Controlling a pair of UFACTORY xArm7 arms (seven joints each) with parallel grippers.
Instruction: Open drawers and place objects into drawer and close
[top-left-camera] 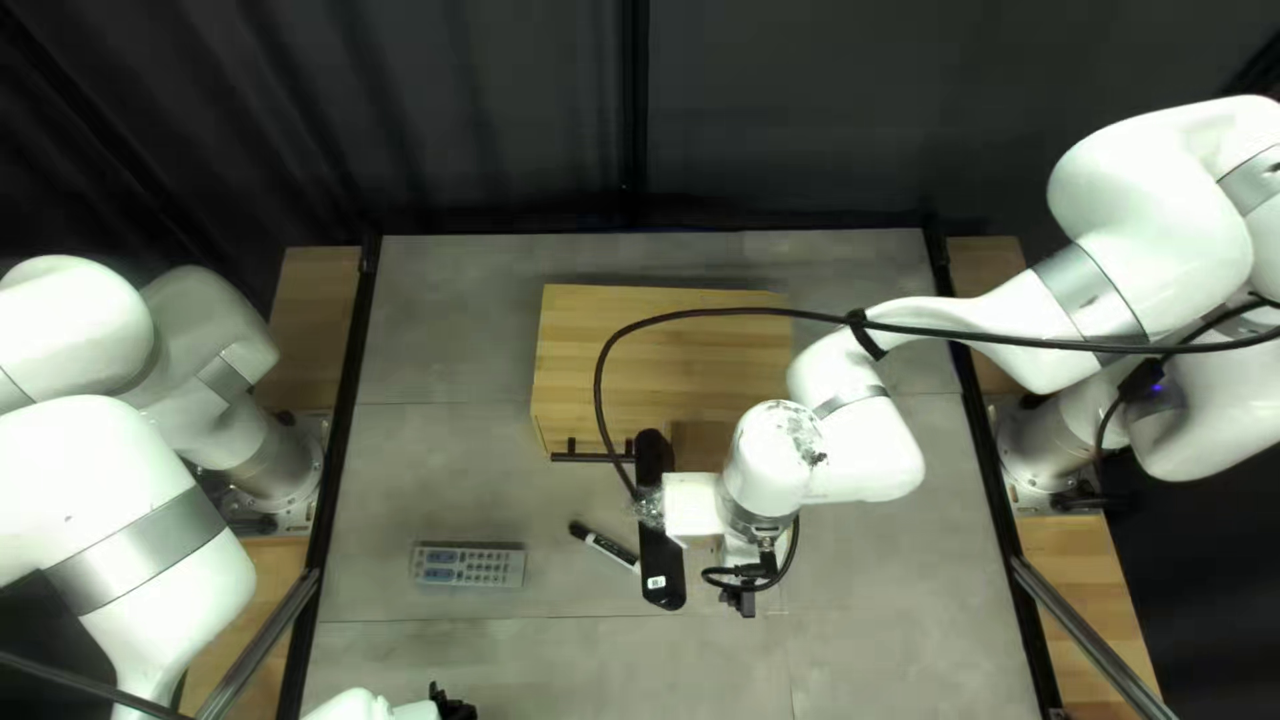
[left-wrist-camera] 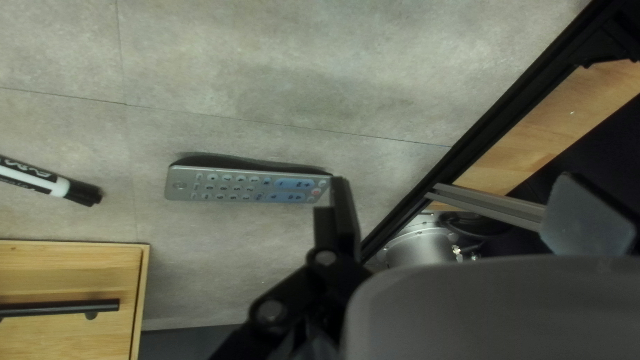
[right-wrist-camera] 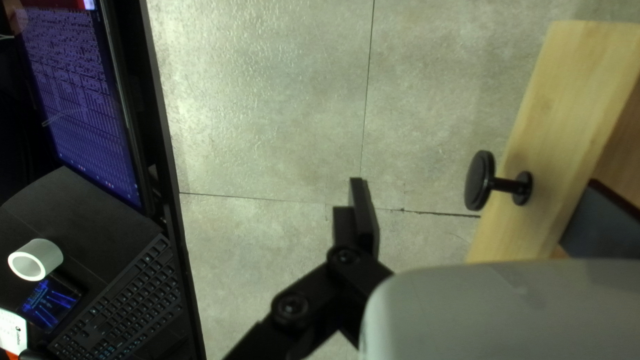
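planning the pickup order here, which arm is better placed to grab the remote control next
Left, I'd judge. The remote control shows right by the left gripper in its wrist view, while the right gripper hangs beyond the marker, near the drawer front with the round knob.

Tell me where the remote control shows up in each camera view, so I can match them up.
Top left view: the remote control lies toward the lower left, left of the marker.
Left wrist view: on the tabletop, between the marker's black cap and the table's black edge rail.
Right wrist view: not in it.
Shared landmark: the wooden drawer unit, partly visible in both wrist views.
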